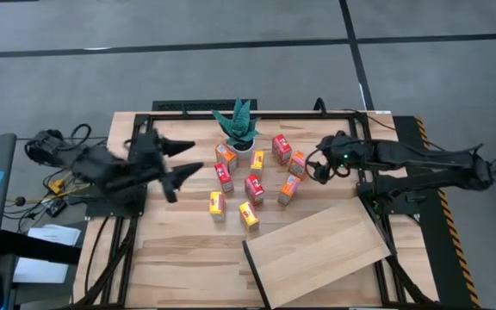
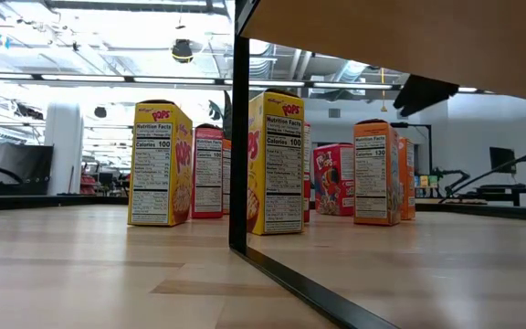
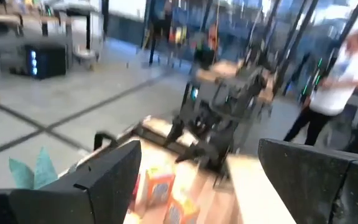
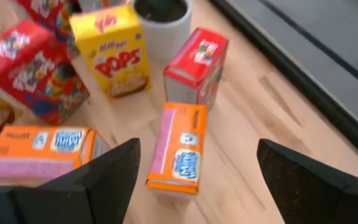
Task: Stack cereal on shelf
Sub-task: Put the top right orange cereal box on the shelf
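Right gripper (image 1: 319,169) is wide open and holds nothing, up over the orange box (image 4: 178,147) on the right side of the group. Left gripper (image 1: 182,164) is open too, empty, by the left edge. Cereal boxes (image 1: 253,188) stand together in the middle, near the plant (image 1: 238,127). None is on the shelf (image 1: 321,251) at the front right corner. Coming down crooked, a finger could knock that box into the red box (image 4: 196,68) beside it.
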You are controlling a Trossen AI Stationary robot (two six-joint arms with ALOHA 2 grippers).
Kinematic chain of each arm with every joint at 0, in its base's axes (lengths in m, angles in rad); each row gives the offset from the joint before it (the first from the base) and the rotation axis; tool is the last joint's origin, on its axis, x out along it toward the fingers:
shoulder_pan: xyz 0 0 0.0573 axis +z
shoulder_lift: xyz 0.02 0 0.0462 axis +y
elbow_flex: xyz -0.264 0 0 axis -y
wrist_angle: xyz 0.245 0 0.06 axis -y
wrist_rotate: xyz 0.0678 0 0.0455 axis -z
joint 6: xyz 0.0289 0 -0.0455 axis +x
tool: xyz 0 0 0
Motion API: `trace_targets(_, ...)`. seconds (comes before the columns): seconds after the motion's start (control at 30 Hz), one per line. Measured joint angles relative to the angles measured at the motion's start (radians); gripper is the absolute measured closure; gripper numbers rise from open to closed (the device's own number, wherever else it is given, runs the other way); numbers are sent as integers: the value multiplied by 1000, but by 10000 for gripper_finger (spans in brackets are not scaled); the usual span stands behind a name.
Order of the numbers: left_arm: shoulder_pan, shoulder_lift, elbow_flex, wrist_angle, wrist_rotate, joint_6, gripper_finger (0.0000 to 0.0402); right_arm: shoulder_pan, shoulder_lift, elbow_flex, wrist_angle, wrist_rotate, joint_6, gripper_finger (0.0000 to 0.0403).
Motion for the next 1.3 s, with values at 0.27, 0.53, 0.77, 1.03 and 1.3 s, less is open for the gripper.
trace_targets(0.27,206,161,125,-136,333,15,87,2,51,0,2,-10,-5,47)
trace_targets(0.53,317,234,125,-91,563,31,87,2,124,-17,1,-13,-7,53)
trace_targets(0.77,348,252,112,-80,615,55,87,0,198,-19,5,-10,-10,60)
trace_targets(1.03,375,283,112,-65,668,89,87,1,259,-19,33,-6,-49,100)
trace_targets(1.3,396,293,113,-41,708,113,87,1,257,-19,37,-6,-52,166)
